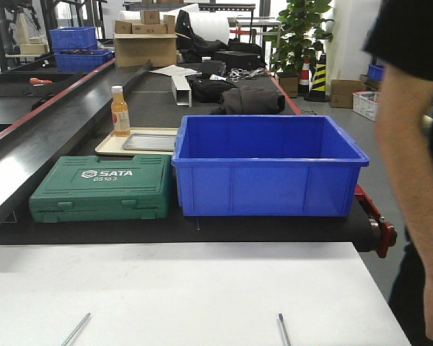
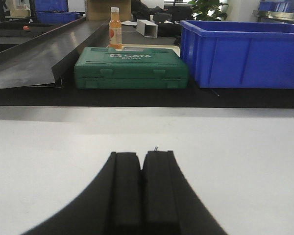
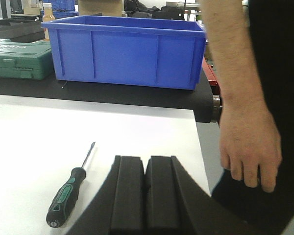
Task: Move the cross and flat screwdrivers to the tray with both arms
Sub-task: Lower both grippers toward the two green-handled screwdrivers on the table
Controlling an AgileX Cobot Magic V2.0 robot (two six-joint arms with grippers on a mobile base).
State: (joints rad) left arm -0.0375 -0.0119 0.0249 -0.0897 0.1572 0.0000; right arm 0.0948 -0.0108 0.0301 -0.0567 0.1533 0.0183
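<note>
1. Closest to the lens, my right gripper (image 3: 146,165) hangs low over the white bench (image 3: 137,127), its black jaws clenched on nothing. A screwdriver with a black-and-green handle and slim steel shaft (image 3: 63,198) lies flat just beside it, on its left.
2. My left gripper (image 2: 142,159) is pressed shut too, and empty as far as I can see. Only a small metal tip (image 2: 156,148) peeks past it, likely the second screwdriver.
3. Seen from the front, the second screwdriver's thin steel shaft (image 1: 76,330) lies well apart from its partner, one tool laid within reach of each arm. Cross or flat, the tips are too small to tell.
4. My target, the beige plastic tray (image 1: 108,149), sits on the dark surface beyond, behind a green hard-shell tool case (image 1: 101,189) and left of a large blue plastic crate (image 1: 267,166).
5. A bystander's bare hand (image 3: 250,147) hangs off the bench's right edge, so I judge a slow reach wise. Neither tool is lifted yet, and both sets of jaws must open first.
</note>
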